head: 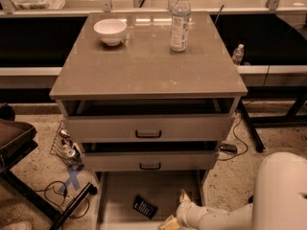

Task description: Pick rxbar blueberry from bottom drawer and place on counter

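Observation:
The rxbar blueberry (145,207) is a small dark packet with white lettering, lying flat on the floor of the open bottom drawer (120,193), left of centre. My gripper (173,213) is low inside the drawer, just right of the packet, at the end of my white arm (216,217) that reaches in from the lower right. It is close to the packet but apart from it. The counter (144,66) is the grey-brown top of the cabinet above.
On the counter stand a white bowl (111,31) at the back left and a clear water bottle (179,21) at the back right. The two upper drawers (148,127) stand slightly open above the bottom one. A dark chair (14,143) and cables (57,190) are on the floor at left.

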`<action>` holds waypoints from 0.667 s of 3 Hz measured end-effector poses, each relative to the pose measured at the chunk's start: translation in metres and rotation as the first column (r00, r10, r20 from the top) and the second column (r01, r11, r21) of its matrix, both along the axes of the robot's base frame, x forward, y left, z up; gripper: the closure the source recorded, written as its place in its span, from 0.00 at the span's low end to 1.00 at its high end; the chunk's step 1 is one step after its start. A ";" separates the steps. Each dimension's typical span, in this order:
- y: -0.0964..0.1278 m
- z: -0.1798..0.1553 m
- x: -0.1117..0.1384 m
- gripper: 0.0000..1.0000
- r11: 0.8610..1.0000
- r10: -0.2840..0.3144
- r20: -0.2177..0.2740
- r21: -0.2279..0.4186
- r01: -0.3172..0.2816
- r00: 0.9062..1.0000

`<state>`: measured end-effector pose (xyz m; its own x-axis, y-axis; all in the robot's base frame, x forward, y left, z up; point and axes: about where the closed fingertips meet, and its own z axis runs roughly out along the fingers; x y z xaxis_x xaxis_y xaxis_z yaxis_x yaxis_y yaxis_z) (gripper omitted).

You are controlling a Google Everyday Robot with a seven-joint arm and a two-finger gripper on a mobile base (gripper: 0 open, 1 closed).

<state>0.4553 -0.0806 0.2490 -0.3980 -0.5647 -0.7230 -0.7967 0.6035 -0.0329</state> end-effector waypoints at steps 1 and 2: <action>0.035 -0.037 0.006 0.00 1.000 0.016 -0.021 0.004 -0.016 1.000; 0.058 -0.063 0.014 0.00 1.000 0.022 -0.028 0.011 -0.022 0.999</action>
